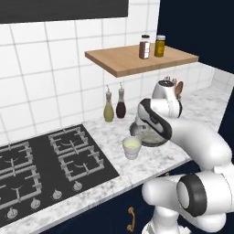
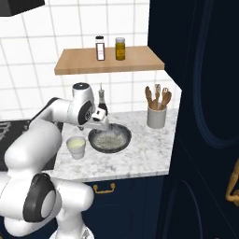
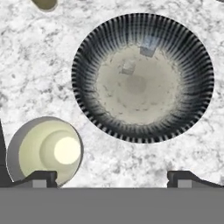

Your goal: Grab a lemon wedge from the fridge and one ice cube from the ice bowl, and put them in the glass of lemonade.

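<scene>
- Gripper (image 3: 112, 177) is hanging right above the ice bowl (image 3: 87, 52) from where I'm driving this, jaws spread wide with nothing between them. In the hand view the two fingertips (image 3: 41, 177) sit far apart at the bottom edge.
- Ice bowl is a dark ribbed thing on the marble counter (image 3: 30, 65), and I can make out a couple of small pale cubes (image 3: 148, 49) inside near its far wall, though they're pretty faint.
- Glass of lemonade (image 3: 46, 151) stands on the counter just beside the bowl, not touching it, upright with pale yellow drink in it. In the left base view the glass (image 1: 131, 147) is in front of the bowl (image 1: 148, 137), closer to the stove (image 1: 45, 164).
- From the right base view the hand (image 2: 100, 120) is over the bowl's (image 2: 116, 140) left edge, with the glass (image 2: 76, 147) to the left of it.
- Utensil jar (image 2: 157, 116) with wooden spoons sits further right on the counter, well apart from the bowl.
- Two bottles (image 1: 114, 106) stand by the tiled wall behind the bowl, and two jars (image 1: 152, 46) are up on the wooden shelf (image 1: 132, 61).
- Can't spot the lemon wedge or the fridge from here.
</scene>
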Controlling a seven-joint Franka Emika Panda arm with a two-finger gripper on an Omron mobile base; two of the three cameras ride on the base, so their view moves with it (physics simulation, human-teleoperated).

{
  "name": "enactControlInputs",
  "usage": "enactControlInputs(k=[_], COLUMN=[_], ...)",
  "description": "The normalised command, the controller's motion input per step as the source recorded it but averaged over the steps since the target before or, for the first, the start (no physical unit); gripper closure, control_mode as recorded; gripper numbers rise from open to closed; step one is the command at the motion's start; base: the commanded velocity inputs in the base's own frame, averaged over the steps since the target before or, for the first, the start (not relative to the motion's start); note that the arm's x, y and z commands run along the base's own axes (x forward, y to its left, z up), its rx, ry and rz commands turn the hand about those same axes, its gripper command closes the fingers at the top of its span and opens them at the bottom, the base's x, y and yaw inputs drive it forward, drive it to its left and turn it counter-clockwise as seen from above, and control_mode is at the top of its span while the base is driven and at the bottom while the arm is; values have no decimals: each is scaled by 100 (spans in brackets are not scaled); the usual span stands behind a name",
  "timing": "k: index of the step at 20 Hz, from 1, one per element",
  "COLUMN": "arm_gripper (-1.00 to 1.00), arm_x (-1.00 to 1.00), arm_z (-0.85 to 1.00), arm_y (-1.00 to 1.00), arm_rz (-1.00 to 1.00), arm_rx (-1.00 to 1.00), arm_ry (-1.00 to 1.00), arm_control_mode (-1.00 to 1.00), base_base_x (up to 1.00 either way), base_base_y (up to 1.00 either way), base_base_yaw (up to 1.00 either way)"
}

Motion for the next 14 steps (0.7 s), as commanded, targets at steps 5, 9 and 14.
enactControlInputs(k=[5,9,14], arm_gripper=[-100,-100,-100], arm_x=[13,9,29], arm_z=[-6,-24,-48], arm_y=[-33,-18,0], arm_rz=[0,0,0], arm_rx=[0,-1,-6], arm_ry=[0,0,0], arm_control_mode=[-100,-100,-100], base_base_x=[0,0,0], base_base_y=[0,0,0], base_base_yaw=[0,0,0])
